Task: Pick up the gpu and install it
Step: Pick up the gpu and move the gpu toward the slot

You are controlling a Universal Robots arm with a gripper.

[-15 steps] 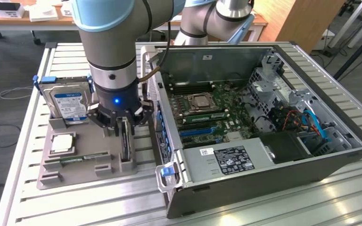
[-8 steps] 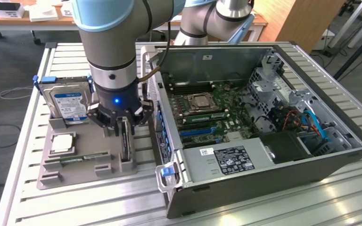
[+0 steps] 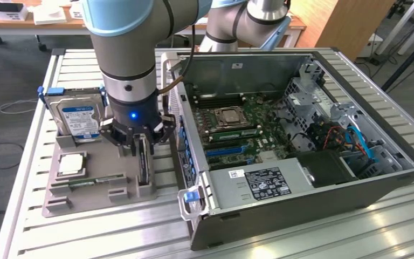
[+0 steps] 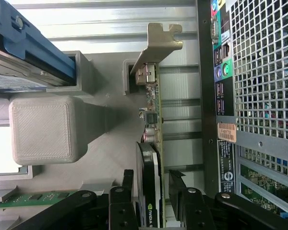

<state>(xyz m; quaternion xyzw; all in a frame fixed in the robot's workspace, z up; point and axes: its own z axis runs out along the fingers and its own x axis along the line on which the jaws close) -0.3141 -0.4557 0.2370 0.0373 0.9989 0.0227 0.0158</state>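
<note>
The gpu (image 3: 144,164) stands on edge in a slot of the grey holder tray (image 3: 84,204), just beside the open computer case (image 3: 293,129). My gripper (image 3: 142,144) is straight above it, lowered over its top edge. In the wrist view the gpu (image 4: 152,120) runs away from me, green board edge and black cooler, with its silver bracket (image 4: 159,42) at the far end. My gripper (image 4: 151,186) is open and straddles the card. One black finger (image 4: 127,188) stands on each side of it, and small gaps show between fingers and card.
On the same tray stand a hard drive (image 3: 81,116) in a blue frame, a CPU (image 3: 70,163) and a RAM stick (image 3: 88,183). The case's motherboard (image 3: 243,129) faces up, with a power supply (image 3: 261,183) near the front. The case's perforated rear panel (image 4: 264,72) lies close beside the card.
</note>
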